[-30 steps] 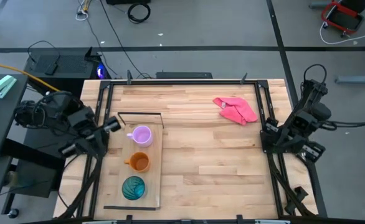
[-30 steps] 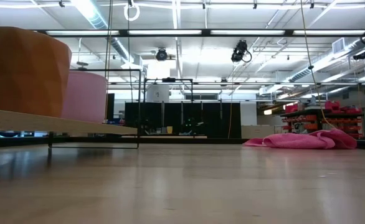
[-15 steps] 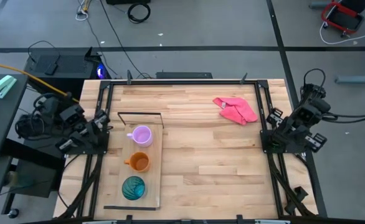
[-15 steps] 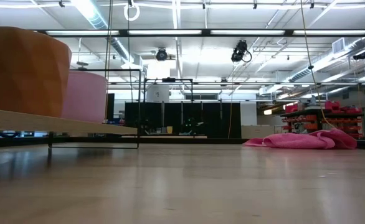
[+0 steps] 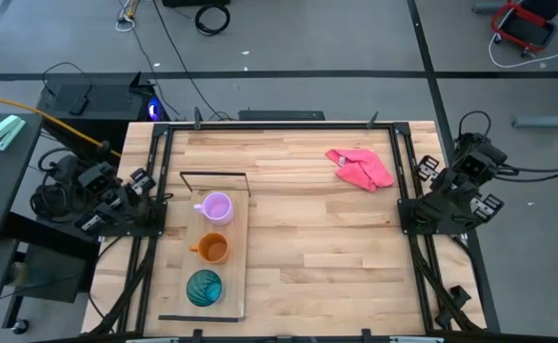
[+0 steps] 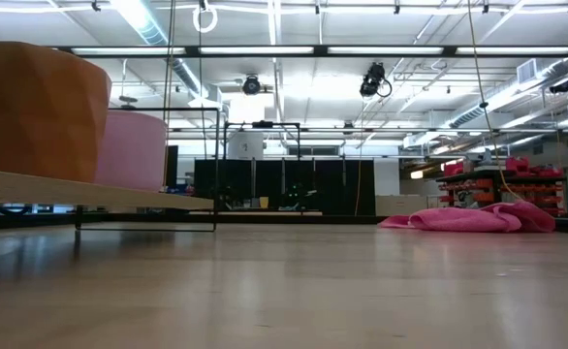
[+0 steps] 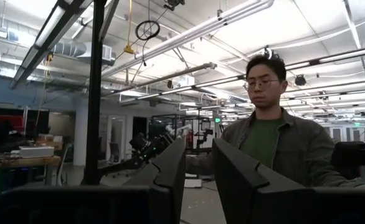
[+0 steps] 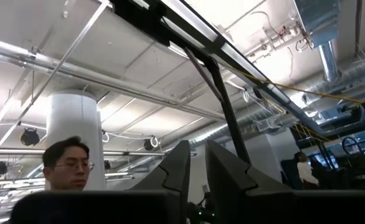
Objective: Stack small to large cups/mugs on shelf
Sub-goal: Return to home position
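Note:
On the light-wood shelf (image 5: pixel 237 276) at the table's left stand three cups in a row. The lilac mug (image 5: pixel 215 207) is farthest, the orange mug (image 5: pixel 212 249) sits in the middle, and the teal tumbler (image 5: pixel 203 287) is nearest. In the low view the orange mug (image 6: pixel 37 111) and the lilac mug (image 6: pixel 134 150) stand on the shelf (image 6: pixel 119 197). My left gripper (image 5: pixel 150 189) (image 7: pixel 199 142) is folded back at the table's left edge and tilted upward. Its fingers stand a little apart with nothing between them. My right gripper (image 5: pixel 420 181) (image 8: pixel 198 144) is at the right edge, likewise narrowly open and holding nothing.
A crumpled pink cloth (image 5: pixel 360 168) (image 6: pixel 478 218) lies at the far right of the slatted tabletop (image 5: pixel 317 248). A thin black wire frame (image 5: pixel 214 174) rises at the shelf's far end. A person (image 7: pixel 276 143) (image 8: pixel 67 165) shows beyond the table in both wrist views.
My left gripper has drawn back from beside the lilac mug toward the table's left edge, sinking and tipping as the arm folds. My right arm has also folded back at the right edge. The cups and the cloth have stayed where they were.

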### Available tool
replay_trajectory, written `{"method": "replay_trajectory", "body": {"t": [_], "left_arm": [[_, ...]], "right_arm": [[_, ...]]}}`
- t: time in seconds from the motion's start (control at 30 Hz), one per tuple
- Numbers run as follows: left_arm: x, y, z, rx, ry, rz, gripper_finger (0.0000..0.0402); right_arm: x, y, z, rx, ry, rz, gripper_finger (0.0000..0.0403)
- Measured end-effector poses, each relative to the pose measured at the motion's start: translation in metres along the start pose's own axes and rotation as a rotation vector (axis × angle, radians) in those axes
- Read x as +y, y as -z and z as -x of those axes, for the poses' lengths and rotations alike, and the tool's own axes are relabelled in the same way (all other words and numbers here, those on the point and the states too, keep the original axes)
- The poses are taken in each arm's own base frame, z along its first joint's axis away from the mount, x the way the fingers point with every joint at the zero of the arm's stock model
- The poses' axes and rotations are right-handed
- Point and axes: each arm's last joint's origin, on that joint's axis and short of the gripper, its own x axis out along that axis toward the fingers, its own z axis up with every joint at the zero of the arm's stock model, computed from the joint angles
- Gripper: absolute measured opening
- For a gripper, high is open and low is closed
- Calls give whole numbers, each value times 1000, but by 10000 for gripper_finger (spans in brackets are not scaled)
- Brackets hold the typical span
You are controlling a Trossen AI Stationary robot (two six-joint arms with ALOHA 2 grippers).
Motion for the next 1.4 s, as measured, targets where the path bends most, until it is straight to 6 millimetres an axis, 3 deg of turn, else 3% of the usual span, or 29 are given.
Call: {"method": "replay_trajectory", "body": {"t": [0.5, 0.83, 0.93, 1.2, 1.4], "left_arm": [[-4, 14, 14, -20, 5, 13, 89], [-3, 15, 14, -33, -38, -15, 86], [-1, 18, 14, -33, -38, -11, 83], [14, 54, 16, -24, -88, 53, 91], [20, 78, 22, -66, -68, 89, 85]], "right_arm": [[-6, -15, 26, -35, -1, -11, 59], [-5, -14, 26, -56, -6, 7, 59], [-6, 0, 28, -84, -6, 28, 59], [-12, 49, 43, -160, -6, 26, 59], [-16, 69, 53, -196, -6, 18, 59]]}}
